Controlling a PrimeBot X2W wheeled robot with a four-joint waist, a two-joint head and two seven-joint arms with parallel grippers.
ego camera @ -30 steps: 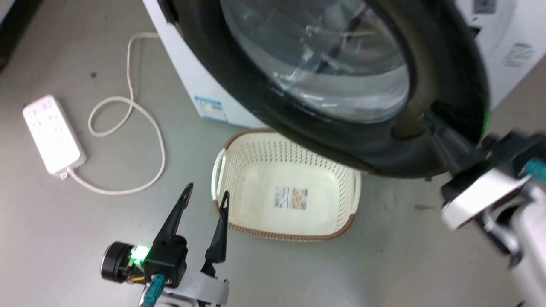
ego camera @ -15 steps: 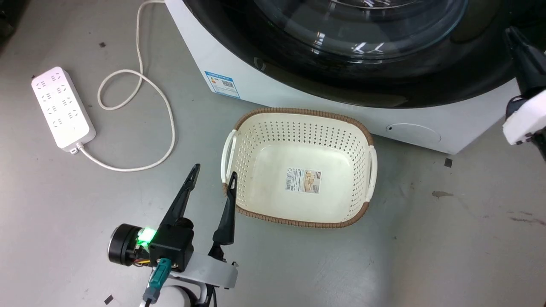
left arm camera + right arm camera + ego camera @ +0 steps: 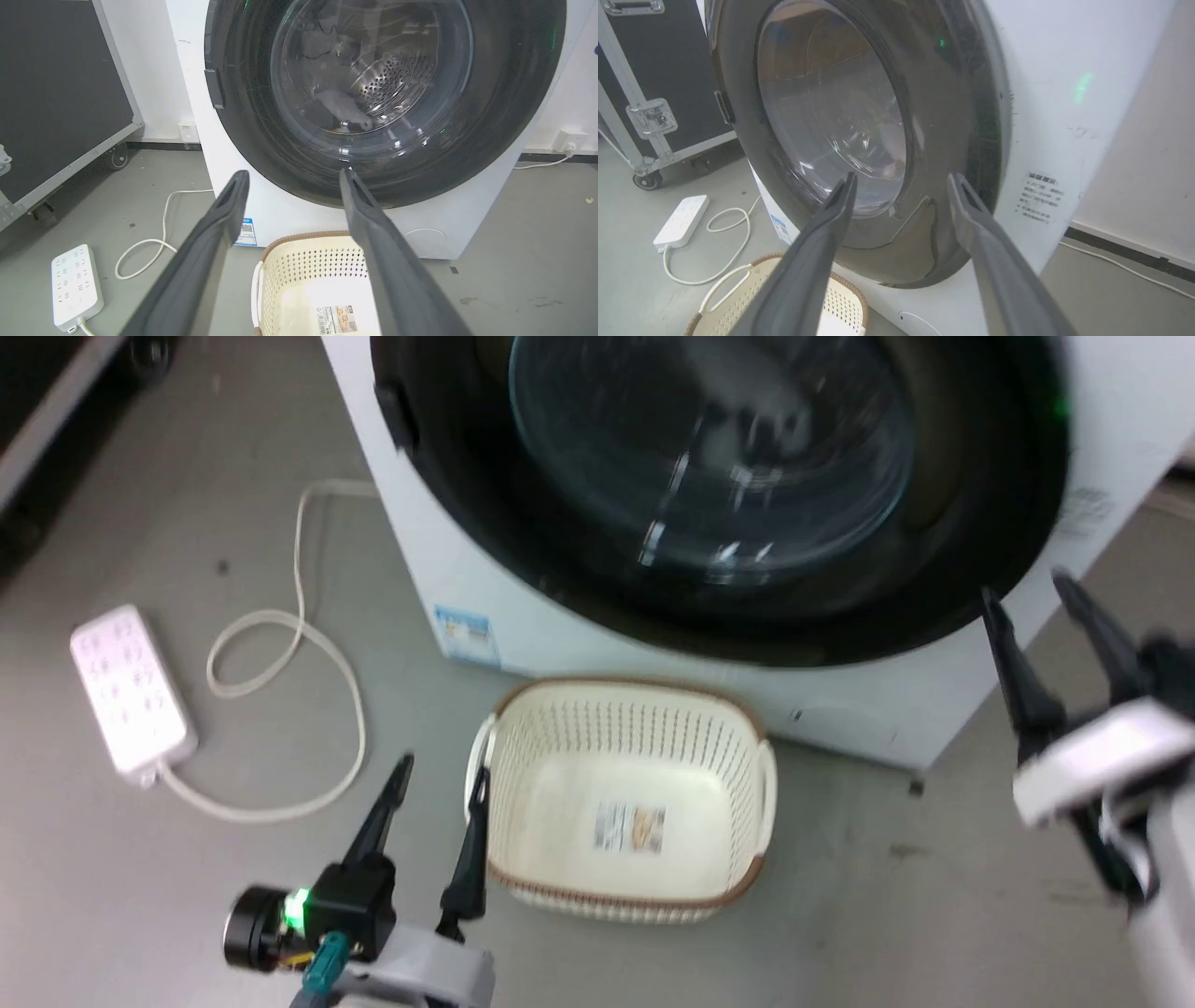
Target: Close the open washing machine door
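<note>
Door (image 3: 994, 504) flat on washer (image 3: 560, 644)

Head view: blurry. Door is a wide glossy black rim round a bulging clear glass centre. It lies flush on the white washer front at the top of frame. Left gripper (image 3: 442, 767) low left, spread, empty, well apart from door and just beside basket (image 3: 616, 684). Right gripper (image 3: 1024, 586) at right, spread, tips near door's lower right rim; contact unclear. Power strip (image 3: 131, 686) on floor at left.

Left wrist view: sharp. Door sits upper middle, steel drum (image 3: 392, 79) visible through the glass, dark tab (image 3: 214, 88) on rim's left. Fingers (image 3: 201, 261) wide apart with nothing between them. Door beyond tips, basket below.

Right wrist view: door seen obliquely, rim against white front. Fingers apart, pinching nothing. Door's lower rim just past tips.
</note>
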